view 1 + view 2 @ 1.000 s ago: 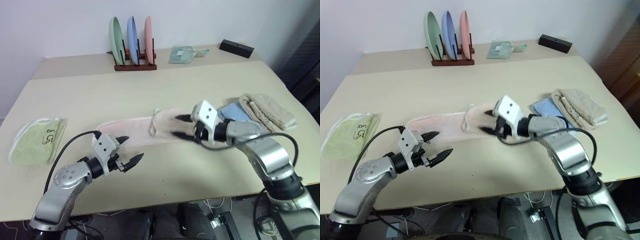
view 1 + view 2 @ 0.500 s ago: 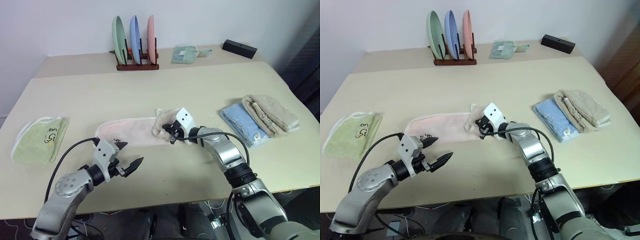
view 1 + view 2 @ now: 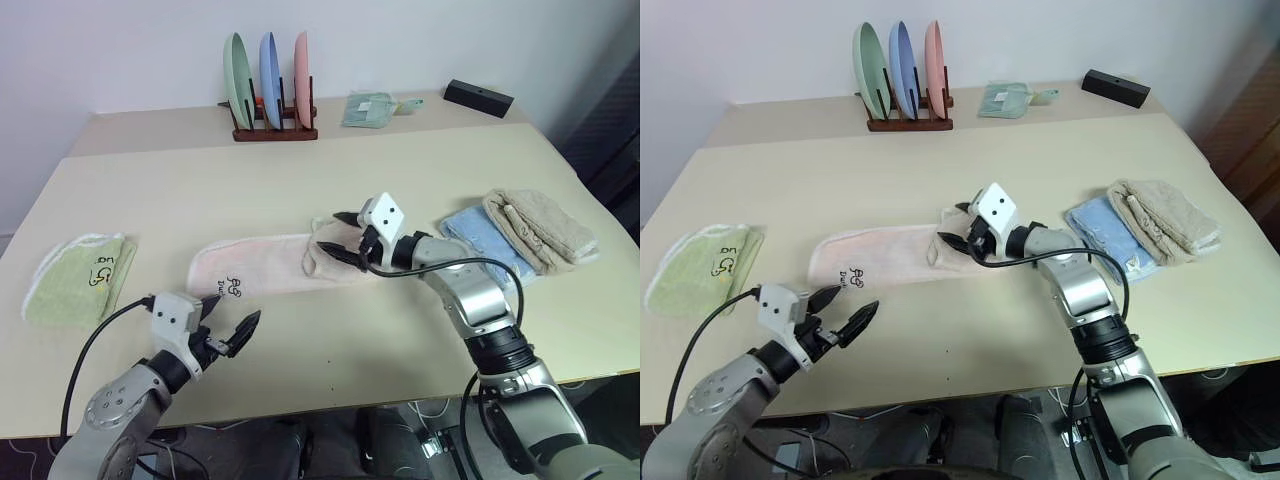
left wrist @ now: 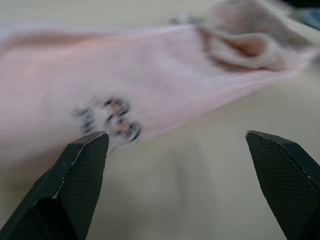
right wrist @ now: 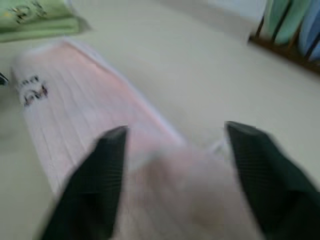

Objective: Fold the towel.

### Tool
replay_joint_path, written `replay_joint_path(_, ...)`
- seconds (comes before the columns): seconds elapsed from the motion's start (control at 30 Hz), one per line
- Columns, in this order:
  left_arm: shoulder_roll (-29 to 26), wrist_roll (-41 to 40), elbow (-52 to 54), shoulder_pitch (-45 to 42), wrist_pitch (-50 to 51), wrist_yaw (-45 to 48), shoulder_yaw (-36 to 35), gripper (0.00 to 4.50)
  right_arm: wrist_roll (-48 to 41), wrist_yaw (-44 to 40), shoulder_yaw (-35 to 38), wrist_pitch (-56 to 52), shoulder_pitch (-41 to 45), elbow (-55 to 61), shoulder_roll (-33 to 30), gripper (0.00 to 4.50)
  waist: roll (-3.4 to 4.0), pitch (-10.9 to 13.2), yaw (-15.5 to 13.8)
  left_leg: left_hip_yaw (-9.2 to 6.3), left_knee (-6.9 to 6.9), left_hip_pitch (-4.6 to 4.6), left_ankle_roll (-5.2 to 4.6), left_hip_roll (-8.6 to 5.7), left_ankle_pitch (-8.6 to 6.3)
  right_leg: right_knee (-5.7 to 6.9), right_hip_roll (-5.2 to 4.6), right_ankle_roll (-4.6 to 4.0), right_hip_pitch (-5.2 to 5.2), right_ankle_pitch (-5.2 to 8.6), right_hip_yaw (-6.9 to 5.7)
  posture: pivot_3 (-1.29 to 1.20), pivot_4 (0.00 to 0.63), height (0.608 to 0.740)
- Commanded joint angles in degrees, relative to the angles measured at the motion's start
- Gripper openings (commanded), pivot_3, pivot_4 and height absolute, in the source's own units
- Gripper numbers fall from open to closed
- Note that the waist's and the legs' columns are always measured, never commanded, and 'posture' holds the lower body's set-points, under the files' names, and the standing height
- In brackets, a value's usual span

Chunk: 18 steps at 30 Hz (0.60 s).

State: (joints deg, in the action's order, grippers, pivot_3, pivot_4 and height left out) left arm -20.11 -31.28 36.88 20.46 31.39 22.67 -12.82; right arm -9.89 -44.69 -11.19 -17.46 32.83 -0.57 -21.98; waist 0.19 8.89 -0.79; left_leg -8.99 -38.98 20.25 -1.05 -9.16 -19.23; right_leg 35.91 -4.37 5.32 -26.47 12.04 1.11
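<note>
The long pale pink terry towel (image 3: 275, 263) lies flat along the middle of the beige wooden table (image 3: 300, 170), its dark cartoon print (image 3: 231, 287) toward the left gripper and its bunched, doubled-over end (image 3: 335, 250) directly under the right gripper. The right gripper (image 3: 346, 236) hovers over that bunched end with its two black fingers spread and nothing between them; whether the lower fingertip brushes the cloth cannot be told. The left gripper (image 3: 228, 327) sits just short of the towel's printed end, fingers likewise apart and empty.

Handling, as judged: the terry cloth looks light, soft and limp, with a grippy pile, so it should drape and sag rather than hold a crease, and it is not fragile. A pinch at the whitish-edged corners or along the hem of either end would carry the fabric over cleanly; a grip mid-panel would only raise a hump.

The head views place the whole towel, along with a folded light green towel (image 3: 75, 280) beyond the left gripper and folded blue and beige towels (image 3: 520, 235) behind the right gripper. The left wrist view adds the print (image 4: 111, 120) at close range and the raised fold (image 4: 245, 42) beyond it; the right wrist view looks along the towel's length (image 5: 85, 115) toward the print.
</note>
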Motion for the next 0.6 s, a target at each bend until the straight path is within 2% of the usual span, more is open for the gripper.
replay_joint_path(0.03,5.40,-9.66,3.62,1.06,5.31,-8.82,-5.61,4.50,0.98,-0.82,0.24,3.28,1.89,2.39,-0.80,4.45,0.00,0.00,0.01,0.01,0.00,0.00,0.00,0.00,0.00,-0.01,0.00,0.00,0.00,0.00,0.01,0.00,0.150,0.740)
replay_joint_path(0.1,9.09,-17.63,3.44,0.72,9.23,-15.32,-8.42,4.50,1.46,-1.19,-0.09,4.37,2.26,1.82,-0.85,4.45,-0.01,0.01,-0.01,0.01,0.00,-0.01,0.00,0.00,0.00,0.00,0.00,0.00,0.00,0.00,0.01,0.00,0.150,0.740)
replay_joint_path(0.2,10.03,-23.63,3.57,-0.17,11.71,-19.35,-10.01,4.50,1.90,-1.31,-0.19,5.09,2.39,1.24,-0.65,4.45,-0.04,0.01,-0.11,0.00,-0.02,0.00,0.00,0.00,0.00,0.01,0.00,0.00,0.00,0.00,0.00,0.00,0.150,0.740)
replay_joint_path(0.27,13.79,-30.87,-0.65,-4.40,11.05,-29.29,-13.17,4.50,2.99,-1.27,-1.15,6.72,2.25,0.87,-0.21,4.45,-0.04,0.01,-0.25,0.00,-0.04,0.00,0.00,0.00,0.00,0.00,-0.01,0.00,0.02,0.00,0.00,0.00,0.150,0.740)
replay_joint_path(0.33,15.34,-32.35,-4.06,-8.13,11.09,-35.47,-14.50,4.50,3.49,-1.17,-1.69,7.48,2.19,0.67,0.20,4.45,-0.09,-0.02,-0.32,-0.01,-0.10,-0.02,0.01,0.00,0.00,0.02,0.00,0.00,0.04,0.00,-0.03,0.00,0.150,0.740)
replay_joint_path(0.5,15.71,-34.74,-10.37,-16.93,11.07,-40.39,-13.68,4.50,4.78,-0.64,-2.46,8.64,1.49,0.87,0.71,4.45,-0.09,-0.02,-0.48,0.01,-0.10,-0.04,0.02,-0.01,0.01,0.03,-0.01,0.00,0.05,0.00,-0.02,0.00,0.150,0.740)
replay_joint_path(0.6,16.72,-37.05,-13.57,-19.80,9.93,-43.15,-14.66,3.72,5.21,-0.01,-2.12,8.84,1.30,1.28,0.78,4.50,-0.09,-0.03,-0.65,0.02,-0.10,-0.05,0.02,-0.01,0.01,0.04,-0.01,0.00,0.05,0.00,-0.01,0.00,0.150,0.740)
